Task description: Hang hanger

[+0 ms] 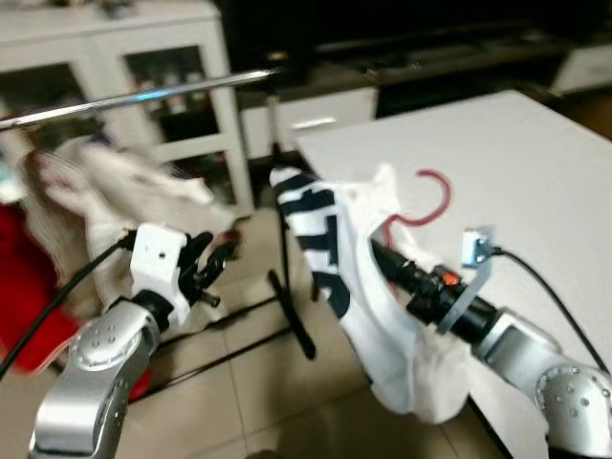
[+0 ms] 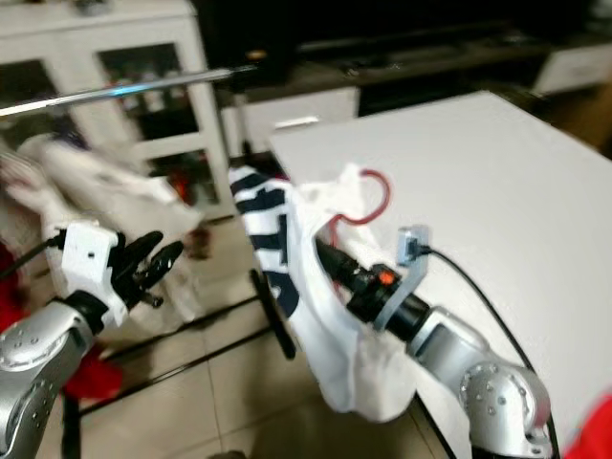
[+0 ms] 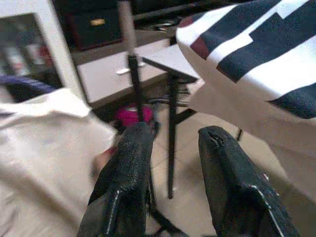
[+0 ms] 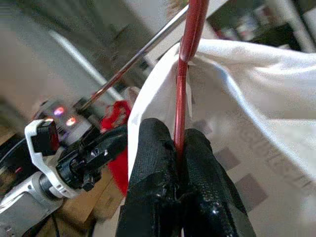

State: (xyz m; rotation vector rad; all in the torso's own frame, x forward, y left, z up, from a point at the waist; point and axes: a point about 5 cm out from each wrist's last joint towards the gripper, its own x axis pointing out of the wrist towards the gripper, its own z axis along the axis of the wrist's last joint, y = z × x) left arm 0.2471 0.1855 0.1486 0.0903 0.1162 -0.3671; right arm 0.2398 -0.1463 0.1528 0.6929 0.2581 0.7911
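- The right gripper (image 4: 178, 148) is pinching the red hanger (image 4: 190, 59) – its two fingers pressed tight on the stem.
- A white shirt (image 1: 363, 287) with dark stripes is draping from the hanger, just beside the white table (image 1: 535, 182).
- The left gripper (image 3: 173, 168) is hovering with fingers spread, holding nothing, below the metal rail (image 1: 143, 98).
- More clothes (image 1: 105, 191) are hanging under the rail.

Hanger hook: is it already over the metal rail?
No, the red hanger sits clamped in the right gripper above the table edge, well away from the rail.
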